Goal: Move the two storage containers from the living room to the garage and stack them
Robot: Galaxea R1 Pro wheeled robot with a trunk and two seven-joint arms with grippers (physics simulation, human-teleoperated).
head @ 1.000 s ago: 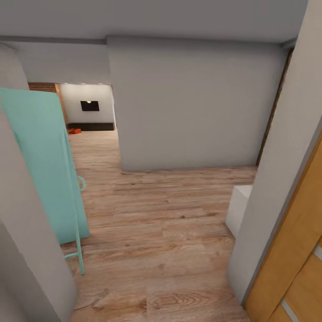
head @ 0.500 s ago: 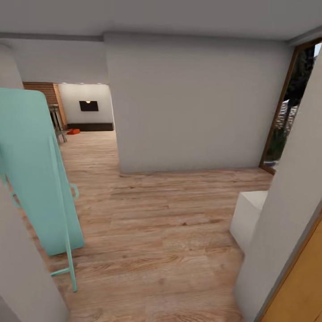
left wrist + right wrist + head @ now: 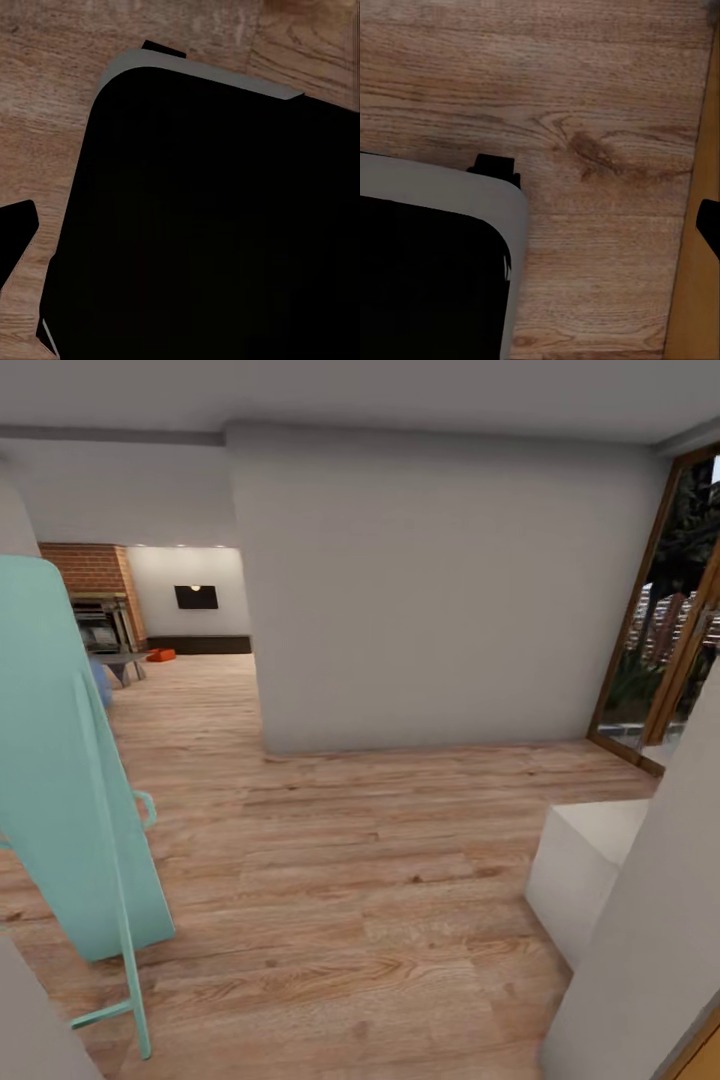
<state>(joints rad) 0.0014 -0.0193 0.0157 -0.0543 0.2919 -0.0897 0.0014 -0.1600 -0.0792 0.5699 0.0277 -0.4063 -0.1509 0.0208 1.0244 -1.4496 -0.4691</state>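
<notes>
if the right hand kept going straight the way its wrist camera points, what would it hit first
Most likely the wood-plank floor, which fills most of that view. A dark, grey-edged panel, apparently the robot's own base, sits to one side and looks nearer, though depth is unclear. The hand's fingers aren't clearly identifiable.

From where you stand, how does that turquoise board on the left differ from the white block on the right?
The turquoise board is tall, thin and stands tilted on slim legs of the same colour; the white block is low, squat and boxy. The board is bright turquoise; the block is plain white. The board stands at the left of the head view; the block sits at the right, partly hidden by a grey wall edge. Both rest on the same wood-plank floor.
</notes>
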